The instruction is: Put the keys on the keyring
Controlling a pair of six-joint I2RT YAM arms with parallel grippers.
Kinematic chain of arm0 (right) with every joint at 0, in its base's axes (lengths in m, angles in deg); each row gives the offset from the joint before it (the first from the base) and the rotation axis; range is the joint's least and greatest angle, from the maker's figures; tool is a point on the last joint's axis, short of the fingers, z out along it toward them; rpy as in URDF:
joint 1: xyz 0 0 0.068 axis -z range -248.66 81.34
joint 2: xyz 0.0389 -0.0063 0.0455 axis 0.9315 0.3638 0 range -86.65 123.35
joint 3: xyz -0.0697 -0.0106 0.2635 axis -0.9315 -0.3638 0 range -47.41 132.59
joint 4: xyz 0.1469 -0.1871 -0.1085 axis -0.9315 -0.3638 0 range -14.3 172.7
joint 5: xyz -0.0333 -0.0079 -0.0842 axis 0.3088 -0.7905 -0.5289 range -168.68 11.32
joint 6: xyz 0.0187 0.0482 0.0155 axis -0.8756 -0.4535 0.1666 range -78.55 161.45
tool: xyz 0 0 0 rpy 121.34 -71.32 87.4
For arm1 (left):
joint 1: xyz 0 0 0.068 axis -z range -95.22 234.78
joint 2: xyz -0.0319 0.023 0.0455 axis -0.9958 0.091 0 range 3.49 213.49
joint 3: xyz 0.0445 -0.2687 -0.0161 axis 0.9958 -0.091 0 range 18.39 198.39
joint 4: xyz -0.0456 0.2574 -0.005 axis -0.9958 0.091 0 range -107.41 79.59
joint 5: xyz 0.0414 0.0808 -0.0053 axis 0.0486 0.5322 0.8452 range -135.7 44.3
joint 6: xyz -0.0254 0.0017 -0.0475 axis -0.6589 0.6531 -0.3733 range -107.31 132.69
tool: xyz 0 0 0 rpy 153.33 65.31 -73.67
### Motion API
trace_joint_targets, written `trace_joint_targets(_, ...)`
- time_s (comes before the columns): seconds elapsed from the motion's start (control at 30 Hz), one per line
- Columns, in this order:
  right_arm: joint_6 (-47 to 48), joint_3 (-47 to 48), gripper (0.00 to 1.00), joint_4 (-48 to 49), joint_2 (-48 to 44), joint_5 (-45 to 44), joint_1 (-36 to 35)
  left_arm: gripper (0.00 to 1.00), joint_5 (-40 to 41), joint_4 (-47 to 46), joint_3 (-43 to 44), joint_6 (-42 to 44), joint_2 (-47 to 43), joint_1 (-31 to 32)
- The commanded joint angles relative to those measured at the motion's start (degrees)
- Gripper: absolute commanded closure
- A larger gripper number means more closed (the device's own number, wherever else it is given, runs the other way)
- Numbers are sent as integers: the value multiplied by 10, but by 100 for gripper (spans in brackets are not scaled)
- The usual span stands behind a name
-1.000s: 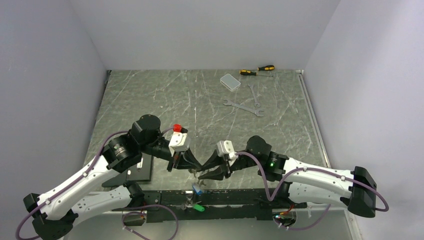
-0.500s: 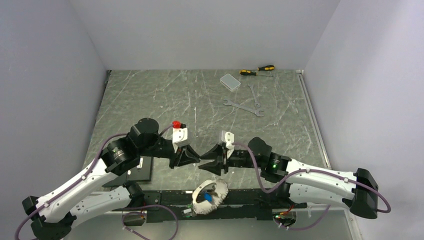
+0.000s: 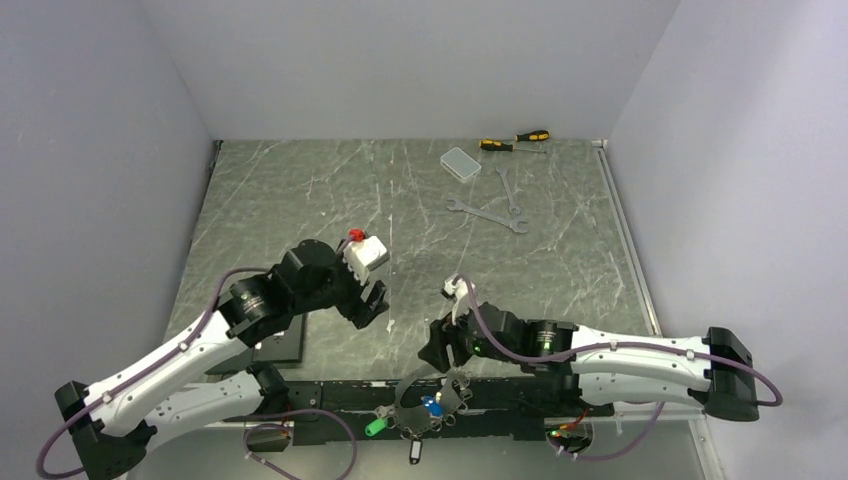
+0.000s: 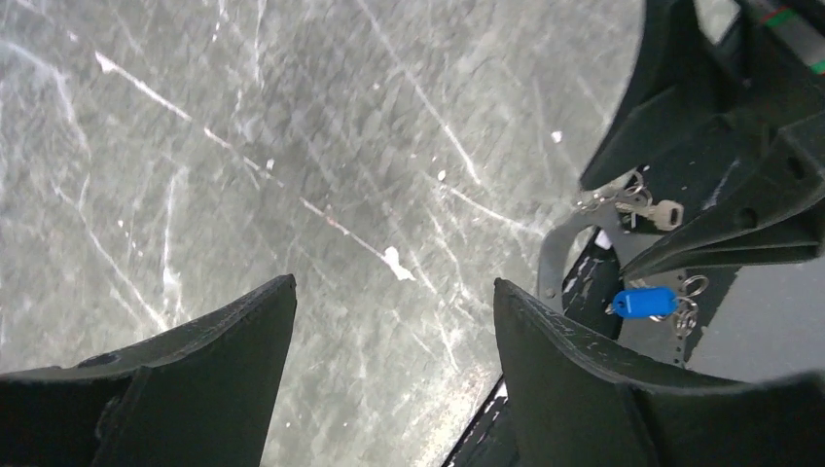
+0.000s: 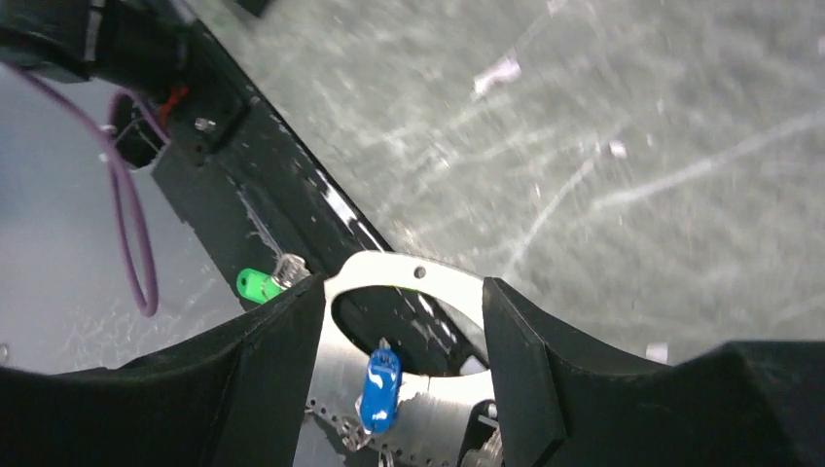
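The keyring (image 3: 412, 392) lies loose over the black rail at the table's near edge. In the right wrist view it is a flat silver loop (image 5: 389, 269). A blue-headed key (image 3: 432, 408) (image 5: 379, 387) (image 4: 644, 302) rests on it, and a green-headed key (image 3: 375, 427) (image 5: 258, 285) sits just to its left. A plain silver key (image 4: 666, 214) shows in the left wrist view. My right gripper (image 3: 440, 352) (image 5: 404, 283) hangs open just above the ring, gripping nothing. My left gripper (image 3: 368, 300) (image 4: 392, 284) is open over bare marble, left of the ring.
Two long wrenches (image 3: 490, 212), two screwdrivers (image 3: 515, 140) and a small clear box (image 3: 460, 163) lie at the far right of the table. A black block (image 3: 280, 338) sits by the left arm. The black rail (image 3: 520, 400) runs along the near edge.
Both grippers have opened. The keyring with its keys dropped from between them onto the near rail. The left gripper pulled back and down; the right one dipped toward the ring.
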Motion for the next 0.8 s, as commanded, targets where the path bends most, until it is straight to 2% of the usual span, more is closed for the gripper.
trace_joint_targets(0.0,-154,-7,36,-106,17,-117,-47,22,41,16,14,-9,15,-2)
trace_joint_targets(0.1,-148,-2,37,-114,70,-149,-64,22,40,17,15,-7,13,-2)
trace_joint_targets(0.23,-97,22,45,-99,165,-140,-67,21,42,16,8,-4,-1,-1)
trace_joint_targets(0.33,-74,47,47,-115,232,-134,-71,21,48,15,6,-4,-9,-2)
trace_joint_targets(0.5,-41,89,58,-118,318,-121,-77,21,46,17,8,-3,-16,-3)
trace_joint_targets(0.67,-34,116,64,-124,374,-143,-76,21,47,16,7,-1,-23,-3)
trace_joint_targets(0.77,-24,123,70,-119,387,-161,-38,21,51,15,7,-2,-27,-4)
